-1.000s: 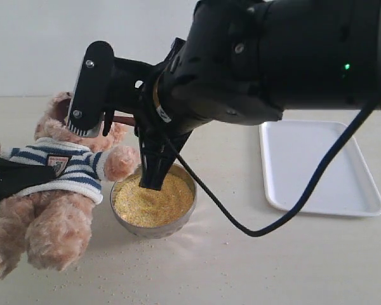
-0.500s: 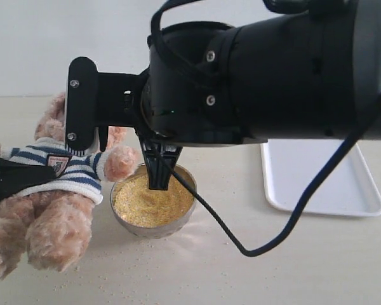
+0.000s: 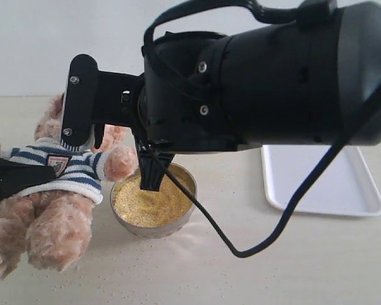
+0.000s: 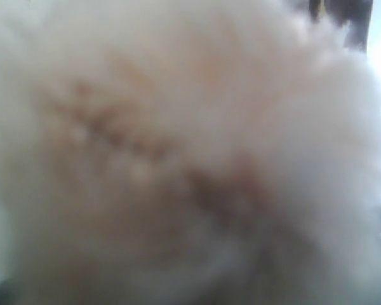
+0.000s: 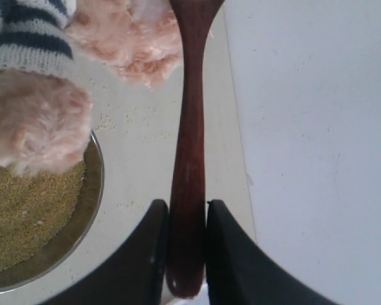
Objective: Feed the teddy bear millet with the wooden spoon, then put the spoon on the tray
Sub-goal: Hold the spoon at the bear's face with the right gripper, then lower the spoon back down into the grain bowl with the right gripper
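The teddy bear [image 3: 57,216] sits at the left in its striped shirt; its fur [image 4: 178,159] fills the left wrist view as a blur. Beside its paw [image 5: 38,121] stands the metal bowl [image 3: 153,227] heaped with millet [image 3: 152,203]. My right gripper [image 5: 186,210] is shut on the wooden spoon [image 5: 189,127] near the handle's end. The spoon runs past the bowl's rim [image 5: 94,184] toward the bear. In the exterior view that gripper [image 3: 151,171] hangs over the bowl's far edge and the spoon is hidden. My left gripper [image 3: 16,179] lies dark across the bear's shirt, jaws unseen.
The white tray [image 3: 317,171] lies on the table to the right of the bowl, partly behind my right arm [image 3: 260,76]. A black cable [image 3: 241,244] loops down in front of the bowl. Spilled grains dot the table near the bear.
My right wrist has rolled and risen slightly, bringing its camera mount upright by the bear's head. The spoon handle, visible a second ago in the exterior view, is now hidden.
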You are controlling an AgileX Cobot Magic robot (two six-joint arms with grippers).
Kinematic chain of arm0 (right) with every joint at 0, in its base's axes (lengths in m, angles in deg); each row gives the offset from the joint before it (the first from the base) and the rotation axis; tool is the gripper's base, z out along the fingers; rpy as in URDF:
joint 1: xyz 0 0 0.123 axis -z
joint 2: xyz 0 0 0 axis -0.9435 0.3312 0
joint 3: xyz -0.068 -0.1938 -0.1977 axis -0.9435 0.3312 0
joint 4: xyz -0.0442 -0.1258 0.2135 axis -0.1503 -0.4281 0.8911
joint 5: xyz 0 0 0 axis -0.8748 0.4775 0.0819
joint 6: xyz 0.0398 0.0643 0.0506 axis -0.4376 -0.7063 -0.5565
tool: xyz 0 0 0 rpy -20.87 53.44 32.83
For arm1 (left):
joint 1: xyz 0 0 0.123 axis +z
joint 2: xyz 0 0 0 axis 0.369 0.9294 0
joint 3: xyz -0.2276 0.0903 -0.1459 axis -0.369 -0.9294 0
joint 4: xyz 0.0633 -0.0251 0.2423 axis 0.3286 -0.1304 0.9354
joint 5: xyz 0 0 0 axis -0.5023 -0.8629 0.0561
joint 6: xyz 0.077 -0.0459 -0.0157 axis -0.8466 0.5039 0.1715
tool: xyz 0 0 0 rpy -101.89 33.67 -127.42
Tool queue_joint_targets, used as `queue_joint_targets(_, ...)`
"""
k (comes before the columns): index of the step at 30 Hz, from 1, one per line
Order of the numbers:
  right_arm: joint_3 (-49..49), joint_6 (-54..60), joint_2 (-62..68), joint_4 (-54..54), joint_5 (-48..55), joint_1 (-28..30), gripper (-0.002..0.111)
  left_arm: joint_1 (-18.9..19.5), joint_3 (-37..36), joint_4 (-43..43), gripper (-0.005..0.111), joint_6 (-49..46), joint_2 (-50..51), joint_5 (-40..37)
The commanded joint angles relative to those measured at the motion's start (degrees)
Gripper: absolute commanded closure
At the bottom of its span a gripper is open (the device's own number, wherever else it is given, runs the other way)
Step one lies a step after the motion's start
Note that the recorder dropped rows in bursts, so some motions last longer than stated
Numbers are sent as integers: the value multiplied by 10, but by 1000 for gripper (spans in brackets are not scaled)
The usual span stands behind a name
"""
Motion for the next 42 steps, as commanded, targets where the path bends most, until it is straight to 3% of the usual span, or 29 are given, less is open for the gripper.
queue_joint_targets(1,-4,-9,4,-5,-13,-4,108,1,-1,-8,102,-4,-2,-19)
queue_joint_targets(14,-4,5,20,-72,56,-27,108,1,-1,-13,102,-4,-2,-19)
queue_joint_targets(21,-4,-75,21,-185,85,-47,108,1,-1,-13,102,-8,-2,-19)
queue_joint_targets(30,-4,-118,5,-156,124,-64,108,1,-1,-11,102,-8,-2,-19)
queue_joint_targets(33,-4,-111,-53,-74,98,-19,108,1,-1,-8,102,-8,-2,-19)
queue_joint_targets(35,-4,-4,-97,82,58,38,108,1,-1,-13,102,-19,-2,-19)
queue_joint_targets(36,-4,123,-114,225,59,82,108,1,-1,-22,102,-21,-2,-19)
queue_joint_targets(38,-4,303,-118,403,104,135,108,1,-1,-29,102,-22,-2,-19)
queue_joint_targets(40,-4,375,-113,510,115,151,108,1,-1,-36,102,-31,-2,-19)
queue_joint_targets(42,-4,382,-105,522,115,147,108,1,-1,-36,102,-34,-2,-19)
